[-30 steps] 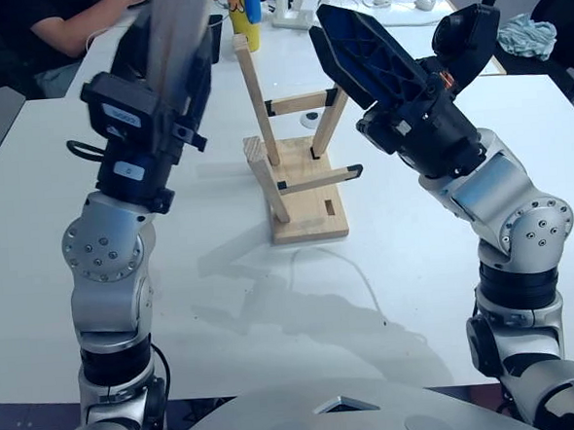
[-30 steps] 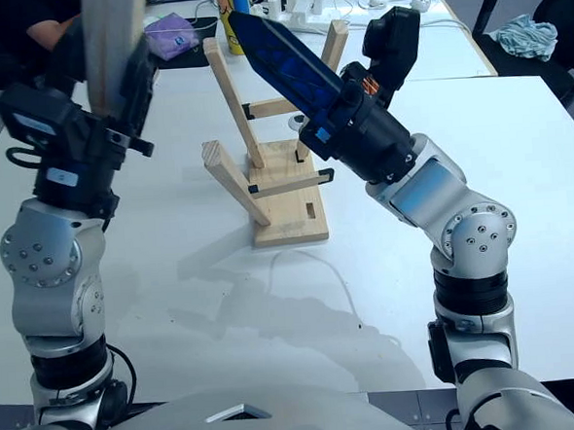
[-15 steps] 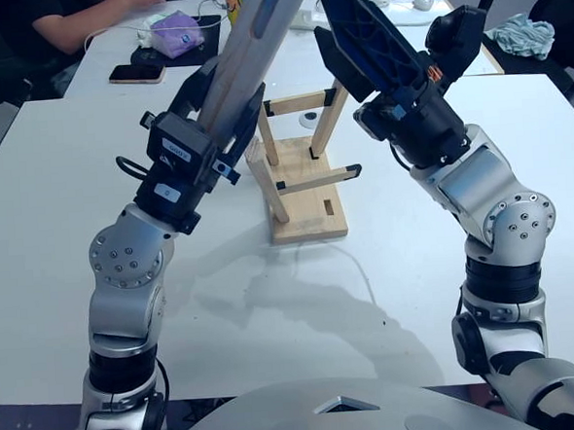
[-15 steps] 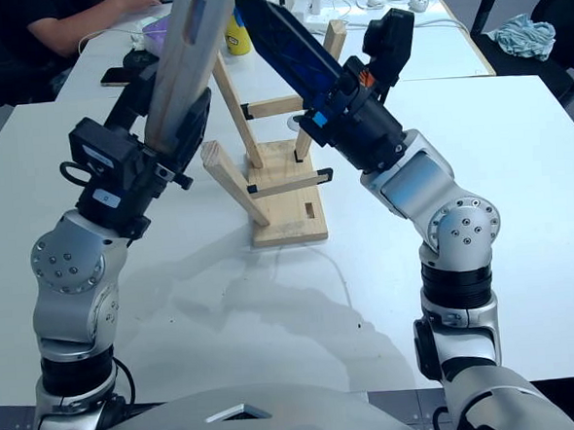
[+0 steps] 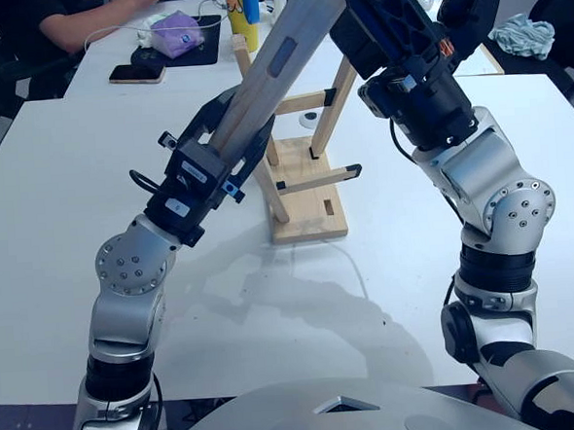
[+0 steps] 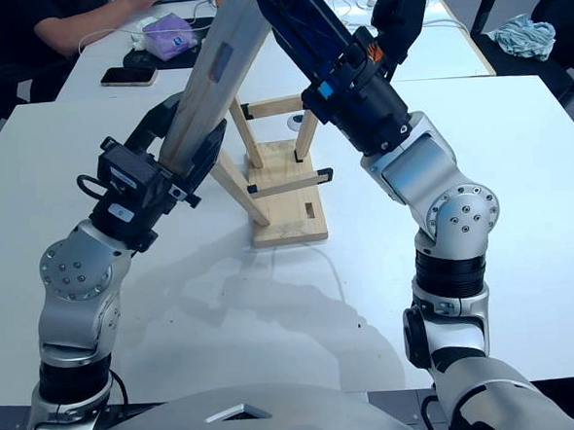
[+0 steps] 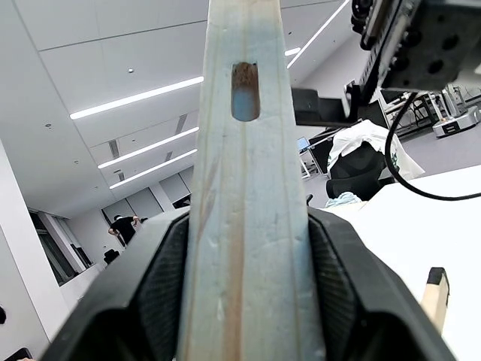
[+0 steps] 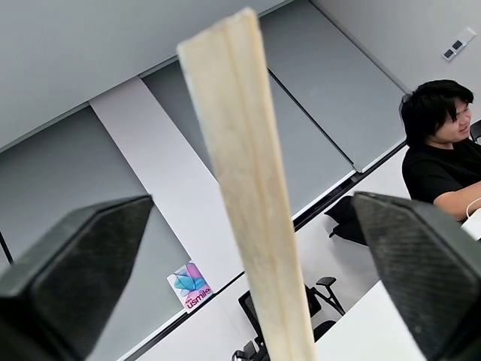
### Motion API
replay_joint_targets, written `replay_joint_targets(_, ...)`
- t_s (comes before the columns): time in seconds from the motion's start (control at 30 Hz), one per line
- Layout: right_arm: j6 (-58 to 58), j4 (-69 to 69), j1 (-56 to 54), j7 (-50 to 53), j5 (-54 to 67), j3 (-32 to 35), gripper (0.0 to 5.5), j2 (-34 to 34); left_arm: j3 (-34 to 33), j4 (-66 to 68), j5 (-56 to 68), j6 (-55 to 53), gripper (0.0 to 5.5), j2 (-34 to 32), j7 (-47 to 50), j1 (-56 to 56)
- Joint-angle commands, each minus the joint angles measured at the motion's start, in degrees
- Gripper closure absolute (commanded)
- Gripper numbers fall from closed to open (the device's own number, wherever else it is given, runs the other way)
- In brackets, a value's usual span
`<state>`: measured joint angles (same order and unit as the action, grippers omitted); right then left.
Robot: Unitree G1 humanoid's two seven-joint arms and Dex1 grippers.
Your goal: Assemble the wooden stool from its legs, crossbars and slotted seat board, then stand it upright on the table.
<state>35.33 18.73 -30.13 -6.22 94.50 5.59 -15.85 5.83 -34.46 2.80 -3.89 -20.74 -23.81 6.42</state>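
- Wooden seat board (image 5: 278,64) clamped in left gripper (image 5: 231,131), now leaning further toward right gripper (image 5: 421,12).
- Right gripper raised higher, fingers spread, near board's top.
- Stool frame (image 5: 300,180) unmoved on table (image 5: 70,170).

Pale wooden plank w/ oval slot (image 5: 287,59): raised, steeply tilted. Part-built pale wooden stool (image 5: 312,218): inverted on worktop (image 5: 52,190), legs (image 5: 334,110) up.

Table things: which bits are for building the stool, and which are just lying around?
For the job:
long pale wooden plank with a slot, gripped in the left claw
half-built pale wooden stool frame on the white table

Just lying about:
purple soft pouch
flat black phone
yellow bottle
blue-green cloth
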Motion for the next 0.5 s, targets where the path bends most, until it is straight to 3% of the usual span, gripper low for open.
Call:
replay_joint_targets(0.03,0.53,-0.14,-1.23,0.99,-1.41,0.16,1.19,0.79,0.99,0.83,-1.2,1.39,3.43,-1.02,-1.01,-1.3)
replay_joint_targets(0.5,3.1,-1.66,-0.44,1.52,-6.49,-0.34,3.36,1.26,1.08,1.25,-2.11,1.98,3.43,-1.39,-1.34,-1.35)
